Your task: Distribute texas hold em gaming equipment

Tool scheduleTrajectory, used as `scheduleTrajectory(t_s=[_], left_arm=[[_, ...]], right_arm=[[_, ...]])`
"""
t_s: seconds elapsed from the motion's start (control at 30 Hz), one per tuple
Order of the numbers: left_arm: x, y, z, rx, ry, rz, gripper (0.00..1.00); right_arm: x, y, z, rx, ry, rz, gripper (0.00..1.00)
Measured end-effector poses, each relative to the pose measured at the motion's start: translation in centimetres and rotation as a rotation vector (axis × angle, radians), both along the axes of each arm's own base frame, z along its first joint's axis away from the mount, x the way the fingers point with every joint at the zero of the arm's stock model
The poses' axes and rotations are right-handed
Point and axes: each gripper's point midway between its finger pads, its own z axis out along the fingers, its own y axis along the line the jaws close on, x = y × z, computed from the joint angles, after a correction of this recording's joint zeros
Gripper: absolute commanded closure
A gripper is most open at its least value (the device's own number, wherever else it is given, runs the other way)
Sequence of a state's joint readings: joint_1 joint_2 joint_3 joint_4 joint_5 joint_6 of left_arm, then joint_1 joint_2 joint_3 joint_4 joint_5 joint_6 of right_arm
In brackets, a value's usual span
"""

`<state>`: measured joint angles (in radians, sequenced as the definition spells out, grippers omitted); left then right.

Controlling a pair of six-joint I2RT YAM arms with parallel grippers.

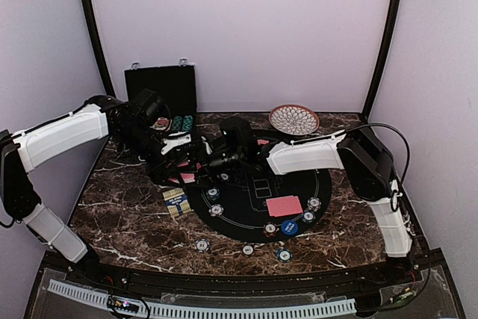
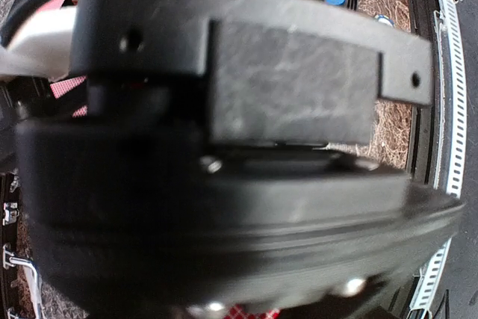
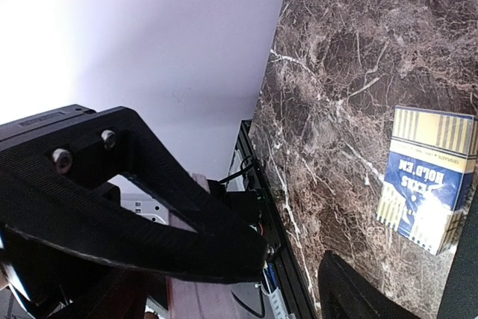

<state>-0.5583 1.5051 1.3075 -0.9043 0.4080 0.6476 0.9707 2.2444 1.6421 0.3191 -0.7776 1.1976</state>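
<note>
1. The dark brown marble table (image 1: 119, 214) carried a round black felt mat (image 1: 243, 211) printed with white card outlines. A black hinged case (image 1: 160, 84) stood upright at the back.
2. The left gripper (image 1: 193, 163) and right gripper (image 1: 216, 160) met over the mat's far left edge. The left fingers were closed, on what I cannot tell. The right fingers stood apart.
3. A striped yellow-and-blue card box (image 3: 429, 177), lying on the marble left of the mat, read "HOLD 'EM".
4. A red-backed card stack (image 1: 284, 205) lay on the mat's right half.
5. Small striped round chips (image 1: 216, 210) dotted the mat's rim and the table in front of it. A blue round button (image 1: 290, 227) sat at the near rim, its lettering illegible.
</note>
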Motion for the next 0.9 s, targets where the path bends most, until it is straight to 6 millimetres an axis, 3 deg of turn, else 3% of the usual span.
scheduleTrajectory(t_s=[0.33, 0.63, 0.9], left_arm=[[-0.2, 0.2, -0.1, 0.01, 0.007, 0.002, 1.0], [-0.2, 0.3, -0.1, 0.015, 0.007, 0.003, 1.0], [-0.1, 0.2, -0.1, 0.013, 0.007, 0.003, 1.0]], right_arm=[[0.6, -0.5, -1.3, -0.01, 0.023, -0.004, 0.38], [1.6, -3.4, -1.0, -0.026, 0.008, -0.04, 0.43], [1.8, -4.0, -0.4, -0.026, -0.003, -0.047, 0.46]])
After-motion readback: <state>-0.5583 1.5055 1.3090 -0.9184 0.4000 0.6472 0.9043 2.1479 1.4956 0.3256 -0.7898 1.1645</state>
